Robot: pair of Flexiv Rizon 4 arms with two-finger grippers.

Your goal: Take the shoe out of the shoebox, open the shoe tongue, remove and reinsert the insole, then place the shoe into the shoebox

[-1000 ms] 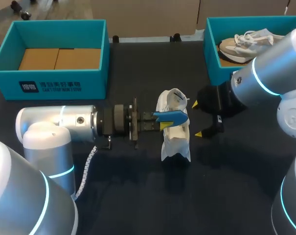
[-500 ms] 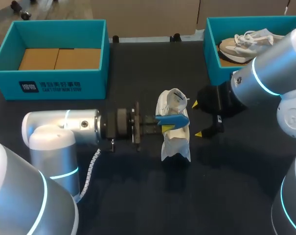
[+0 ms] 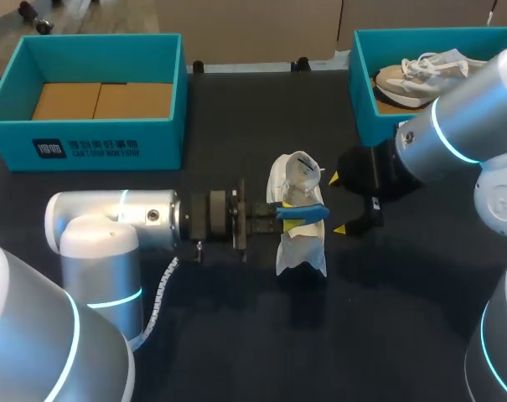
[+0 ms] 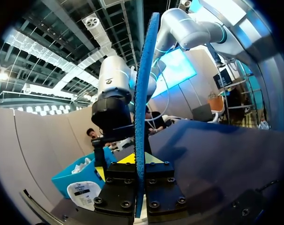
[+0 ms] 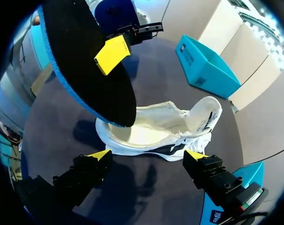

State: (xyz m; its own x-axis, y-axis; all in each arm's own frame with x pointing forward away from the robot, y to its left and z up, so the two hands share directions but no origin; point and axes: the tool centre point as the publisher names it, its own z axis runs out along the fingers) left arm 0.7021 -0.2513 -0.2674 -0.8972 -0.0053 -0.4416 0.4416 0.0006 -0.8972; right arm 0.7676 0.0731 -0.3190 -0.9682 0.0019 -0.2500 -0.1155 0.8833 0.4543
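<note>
A white shoe (image 3: 300,230) stands on the dark table at its middle, opening upward. My left gripper (image 3: 285,213) comes in from the left and is shut on a blue insole (image 3: 303,211), held edge-on just over the shoe's opening. In the left wrist view the insole (image 4: 142,103) rises as a thin blue strip from between the fingers of my left gripper (image 4: 138,160). My right gripper (image 3: 338,203) stands open just right of the shoe. In its own view my right gripper (image 5: 148,154) is in front of the shoe (image 5: 156,131), and the insole's black underside (image 5: 85,61) hangs above.
A teal shoebox (image 3: 173,100) with a cardboard floor stands at the back left. Another teal shoebox (image 3: 362,84) at the back right holds a grey and white shoe (image 3: 421,74). The right arm's elbow hangs over that box's front.
My left arm has pushed right and turned its wrist, so the insole went from showing its broad blue face to lying edge-on, lower over the shoe. The right arm stayed still.
</note>
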